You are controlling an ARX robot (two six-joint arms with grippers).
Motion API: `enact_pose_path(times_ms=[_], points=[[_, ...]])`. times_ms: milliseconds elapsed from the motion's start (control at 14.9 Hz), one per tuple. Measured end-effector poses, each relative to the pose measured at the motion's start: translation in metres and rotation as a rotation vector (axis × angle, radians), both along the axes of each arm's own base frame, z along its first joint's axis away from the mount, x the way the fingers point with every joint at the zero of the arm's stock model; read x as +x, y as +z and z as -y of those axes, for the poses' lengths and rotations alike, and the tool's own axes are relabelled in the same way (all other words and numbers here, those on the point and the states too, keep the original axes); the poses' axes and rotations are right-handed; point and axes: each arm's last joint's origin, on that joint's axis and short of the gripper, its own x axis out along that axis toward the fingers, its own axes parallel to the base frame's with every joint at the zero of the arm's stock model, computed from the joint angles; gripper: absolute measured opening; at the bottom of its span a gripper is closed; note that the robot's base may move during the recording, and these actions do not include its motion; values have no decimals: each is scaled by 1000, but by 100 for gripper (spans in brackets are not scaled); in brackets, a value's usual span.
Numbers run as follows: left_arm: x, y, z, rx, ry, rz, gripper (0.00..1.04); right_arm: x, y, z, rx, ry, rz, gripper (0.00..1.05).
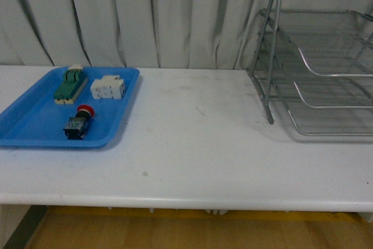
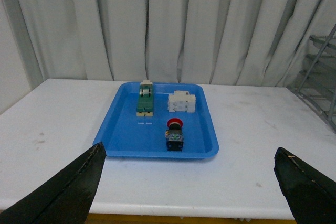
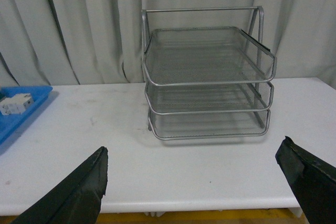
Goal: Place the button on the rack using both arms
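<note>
Button (image 1: 78,122), red round cap, in blue plastic tray (image 1: 35,123), tabletop (image 1: 192,144) left edge. Wire-mesh rack (image 1: 317,88) at right edge. L fingers (image 2: 63,192), R fingers (image 3: 73,192) wide.

Plastic and wire metal on my smooth, matt white bench (image 1: 192,144).
The tray (image 1: 35,129) is glossy blue plastic. The button (image 1: 78,121) has a shiny red plastic cap on a black body. The rack (image 3: 202,56) is bright silver metal, fine mesh in smooth tubing. Pale cloth curtain (image 1: 145,16) hangs along the far edge. My claw fingers (image 2: 65,192) are matt black.
</note>
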Motion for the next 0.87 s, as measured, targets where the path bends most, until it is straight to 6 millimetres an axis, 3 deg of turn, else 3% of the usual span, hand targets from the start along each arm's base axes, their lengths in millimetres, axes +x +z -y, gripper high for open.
enact_pose_path(times_ms=[67,134,201,269,403,537,672,806,873], points=[[0,0,0,0,0,0,98,0,0,0,2,3,-5,98],[0,0,0,0,1,0,98,1,-2,-1,81,128,-159,98],[0,0,0,0,0,0,98,10,8,-3,173,233,-205,98],[0,0,0,0,0,0,98,21,30,2,226,280,-146,98],[0,0,0,0,0,0,98,56,71,36,249,159,-3,98],[0,0,0,0,0,0,98,99,81,91,322,-20,47,98],[0,0,0,0,0,0,98,136,71,148,458,-170,60,98],[0,0,0,0,0,0,98,159,22,185,685,-269,-34,98],[0,0,0,0,0,0,98,164,-2,189,792,-292,-91,98]])
